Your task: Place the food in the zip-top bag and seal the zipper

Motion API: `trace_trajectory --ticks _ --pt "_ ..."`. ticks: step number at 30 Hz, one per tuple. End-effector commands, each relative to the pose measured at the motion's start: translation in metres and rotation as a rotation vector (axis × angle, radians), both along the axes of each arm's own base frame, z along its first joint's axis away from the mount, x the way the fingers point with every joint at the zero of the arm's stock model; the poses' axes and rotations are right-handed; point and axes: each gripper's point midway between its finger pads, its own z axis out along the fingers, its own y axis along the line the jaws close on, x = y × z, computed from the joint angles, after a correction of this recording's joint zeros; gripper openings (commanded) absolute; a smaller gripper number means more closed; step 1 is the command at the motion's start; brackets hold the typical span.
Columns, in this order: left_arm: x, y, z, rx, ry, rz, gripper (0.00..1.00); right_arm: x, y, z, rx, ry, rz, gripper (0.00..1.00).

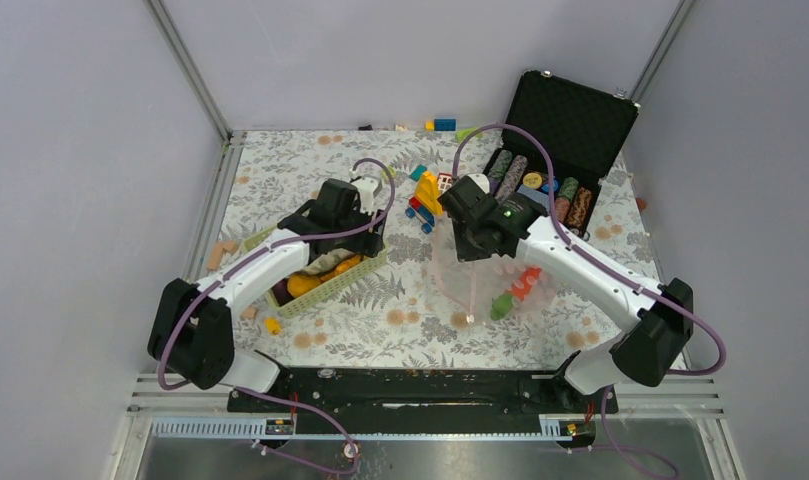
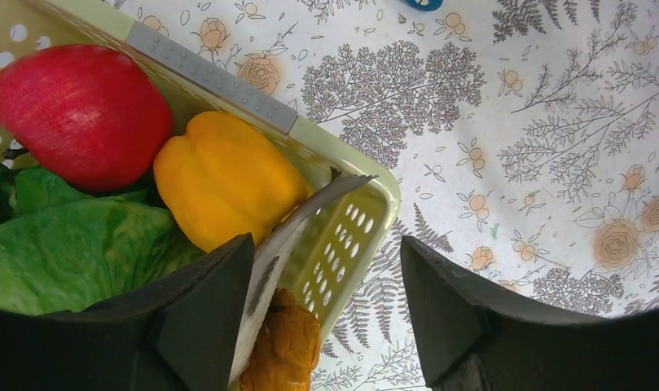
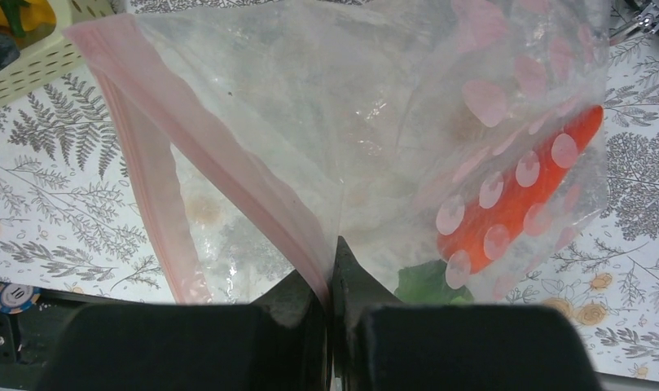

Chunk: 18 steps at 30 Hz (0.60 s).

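The food lies in a pale green basket (image 2: pixel 212 77): a red round fruit (image 2: pixel 81 114), a yellow pepper (image 2: pixel 224 179), green leaves (image 2: pixel 73 252) and a brown-orange piece (image 2: pixel 287 346). My left gripper (image 2: pixel 326 285) is open and straddles the basket's corner, one finger inside beside the pepper and the other outside over the tablecloth. My right gripper (image 3: pixel 332 261) is shut on the zip-top bag (image 3: pixel 326 106) at its pink zipper (image 3: pixel 228 163) and holds the mouth up. An orange carrot (image 3: pixel 521 195) with a green top (image 3: pixel 428 285) lies inside the bag.
An open black case (image 1: pixel 570 130) with poker chip stacks stands at the back right. Coloured building blocks (image 1: pixel 427 200) sit behind the bag (image 1: pixel 470 285), and small blocks (image 1: pixel 220 252) lie left of the basket (image 1: pixel 325 285). A loose chip (image 3: pixel 16 295) lies at the table's near edge.
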Motion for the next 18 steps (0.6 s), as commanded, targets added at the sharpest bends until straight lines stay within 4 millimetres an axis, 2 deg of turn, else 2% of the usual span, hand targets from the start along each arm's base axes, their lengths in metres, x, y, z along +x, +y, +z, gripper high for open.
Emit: trace_trajectory --ticks 1,5,9,14,18 --pt "0.014 -0.008 0.017 -0.029 -0.061 -0.034 0.64 0.003 0.003 0.015 0.059 -0.042 0.018 0.04" --pt "0.017 -0.009 0.008 -0.02 -0.045 -0.024 0.55 0.001 0.003 0.012 0.057 -0.031 0.023 0.03" --pt "0.026 -0.003 0.008 0.001 -0.064 0.022 0.45 -0.001 0.002 0.009 0.052 -0.024 0.025 0.03" --pt "0.031 -0.002 0.009 0.001 -0.072 0.047 0.4 -0.003 0.004 0.003 0.056 -0.009 0.03 0.03" --pt "0.034 0.001 0.003 0.03 -0.061 0.058 0.4 -0.004 0.005 0.001 0.063 -0.004 0.037 0.03"
